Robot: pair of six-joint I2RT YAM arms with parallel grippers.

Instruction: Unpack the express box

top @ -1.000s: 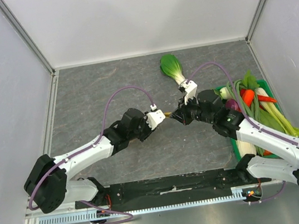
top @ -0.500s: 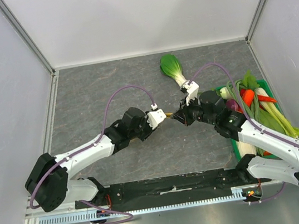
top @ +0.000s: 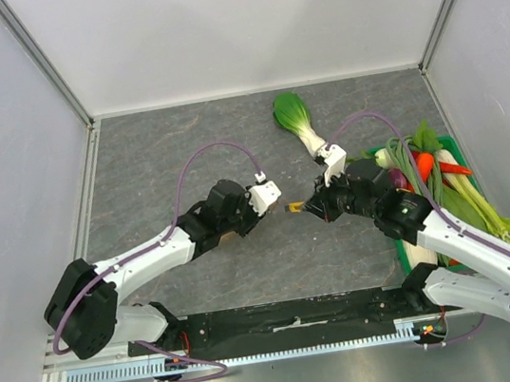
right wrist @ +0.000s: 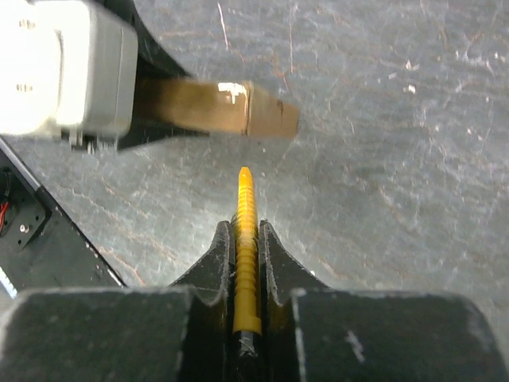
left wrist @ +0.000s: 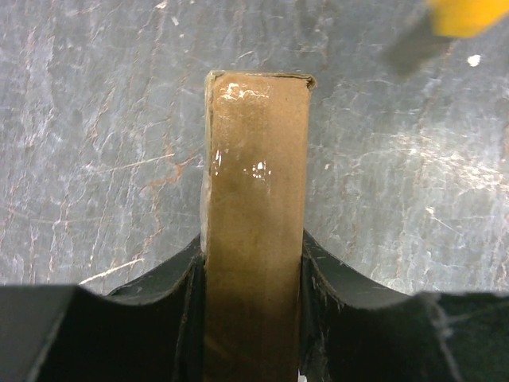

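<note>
Left wrist view shows the left gripper (left wrist: 253,267) squeezing the brown box (left wrist: 258,159). The right gripper (right wrist: 246,243) pinches a yellow tool (right wrist: 244,195), its tip near the box.

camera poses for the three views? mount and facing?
Top external: above and behind the bases, looking down on the table; both arms visible.
Left wrist: on the left gripper, facing the express box its fingers clamp.
Right wrist: on the right gripper, facing along its yellow tool toward the box.
Shared: both wrist views show the box.
</note>
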